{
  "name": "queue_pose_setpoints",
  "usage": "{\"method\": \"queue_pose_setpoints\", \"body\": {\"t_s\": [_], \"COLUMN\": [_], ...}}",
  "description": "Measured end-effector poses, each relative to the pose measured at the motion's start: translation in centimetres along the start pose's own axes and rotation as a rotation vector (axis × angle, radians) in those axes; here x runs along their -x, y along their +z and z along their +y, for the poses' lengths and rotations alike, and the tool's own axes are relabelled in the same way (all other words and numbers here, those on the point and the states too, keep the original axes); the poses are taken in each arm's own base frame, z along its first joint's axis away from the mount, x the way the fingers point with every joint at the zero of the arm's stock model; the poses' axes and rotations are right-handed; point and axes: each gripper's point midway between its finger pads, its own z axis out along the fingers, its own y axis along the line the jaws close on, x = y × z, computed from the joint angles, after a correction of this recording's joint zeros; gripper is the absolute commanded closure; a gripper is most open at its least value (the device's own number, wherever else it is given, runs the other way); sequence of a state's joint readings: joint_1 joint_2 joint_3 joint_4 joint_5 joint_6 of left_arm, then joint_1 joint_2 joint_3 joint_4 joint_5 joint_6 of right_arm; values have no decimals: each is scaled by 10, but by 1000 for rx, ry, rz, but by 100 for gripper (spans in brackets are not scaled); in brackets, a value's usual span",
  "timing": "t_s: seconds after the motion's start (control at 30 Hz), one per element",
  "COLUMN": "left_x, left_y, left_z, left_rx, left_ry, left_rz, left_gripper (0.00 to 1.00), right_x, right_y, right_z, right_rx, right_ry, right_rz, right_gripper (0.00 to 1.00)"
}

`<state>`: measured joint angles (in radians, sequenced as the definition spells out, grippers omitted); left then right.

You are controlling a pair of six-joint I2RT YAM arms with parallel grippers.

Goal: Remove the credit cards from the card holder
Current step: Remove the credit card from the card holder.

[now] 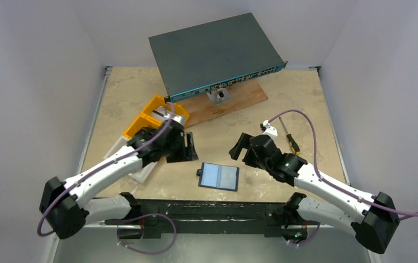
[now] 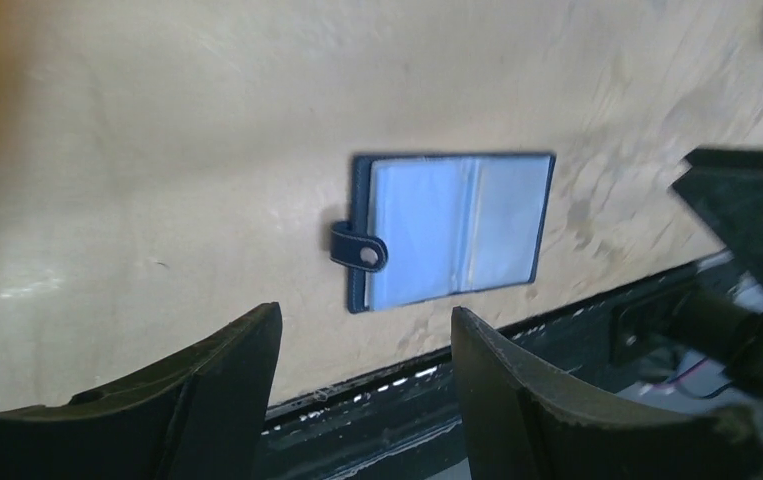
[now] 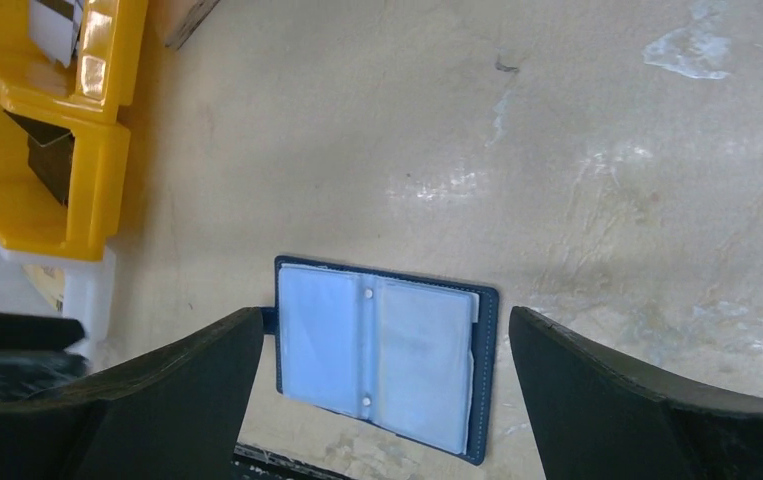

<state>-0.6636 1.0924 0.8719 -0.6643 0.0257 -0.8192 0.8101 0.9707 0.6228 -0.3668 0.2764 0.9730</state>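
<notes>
Card holder (image 1: 218, 176) lying open by the middle of the bench's near edge, left gripper (image 2: 365, 330) and right gripper (image 3: 385, 325) flanking it, both spread-fingered and empty; unpinned, it could slide off that edge when its credit cards (image 3: 322, 335) are tugged.

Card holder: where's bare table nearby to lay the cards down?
Best: the bare strip behind the holder, between the left end effector, the right end effector and the board. Also free: the back-right corner past the screwdriver. Crowded: left of the holder, where the bins and left arm sit.
</notes>
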Motion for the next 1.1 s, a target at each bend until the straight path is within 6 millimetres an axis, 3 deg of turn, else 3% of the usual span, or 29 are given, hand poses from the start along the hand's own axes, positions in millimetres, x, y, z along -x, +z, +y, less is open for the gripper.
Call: {"method": "queue_pose_setpoints", "body": {"t_s": [0.2, 0.37, 0.47, 0.7, 1.1], "left_x": [-70, -98, -108, -118, -142], "left_y": [40, 62, 71, 99, 129], "left_z": [-45, -102, -117, -123, -101], "left_rx": [34, -12, -27, 10, 119], "left_ry": [240, 376, 417, 476, 545], "left_rz": [196, 242, 256, 291, 360], "left_gripper": [38, 41, 45, 48, 51], "right_x": [8, 16, 17, 7, 4], "right_y": [-15, -29, -36, -45, -49], "right_z": [-13, -28, -37, -59, -72], "right_rx": [-15, -51, -67, -100, -146], "right_ry": [74, 128, 162, 238, 263], "right_rz": [-64, -114, -136, -141, -140], "right_gripper": [5, 4, 4, 4, 4]}}
